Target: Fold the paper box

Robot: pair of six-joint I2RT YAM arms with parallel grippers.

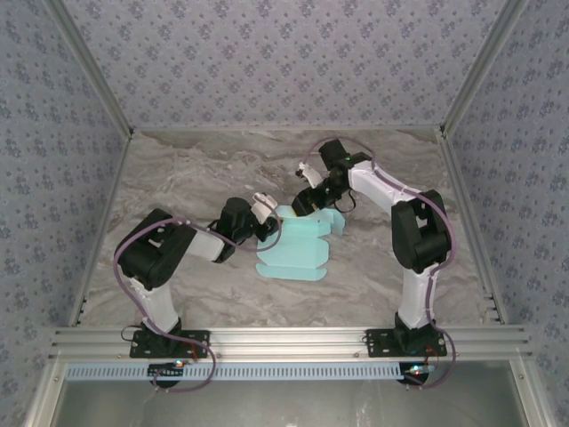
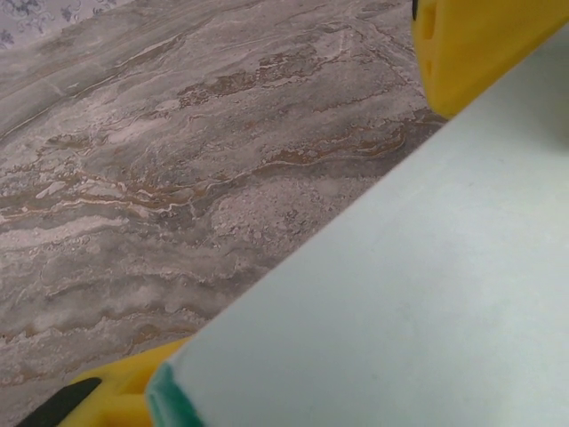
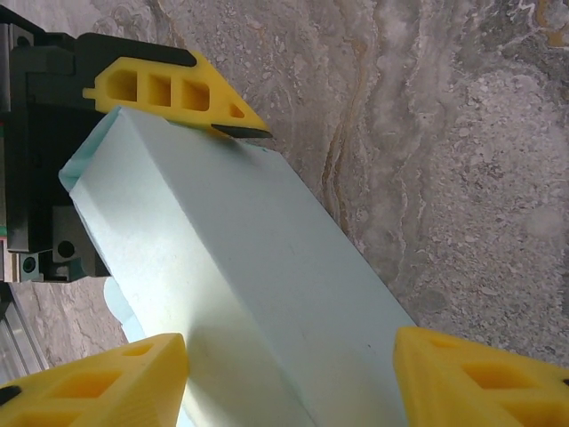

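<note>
Paper box point(image 1: 298, 242), pale blue, partly folded, at mid-table: long panel raised over flat flaps. On either side of that panel, right gripper point(image 3: 289, 347), fingers wide apart; squeezing or merely bracketing, cannot tell. At its left end, left gripper point(image 1: 271, 218), card between yellow fingers point(image 2: 462, 53); pinching or loose, cannot tell. Beneath, grey marbled table point(image 1: 196, 178).

This is a robotics lab test cell, not a lived-in room. The left gripper point(image 1: 264, 212) and right gripper point(image 1: 308, 201) hang over a marble-patterned tabletop point(image 1: 196, 178), which is boxed in beyond them and on either side by panels of blue floral wallpaper point(image 1: 284, 62) set in metal posts. Behind the grippers, at the near edge, bare aluminium rails point(image 1: 293, 338) carry the arms' bolted bases point(image 1: 167, 342).
</note>
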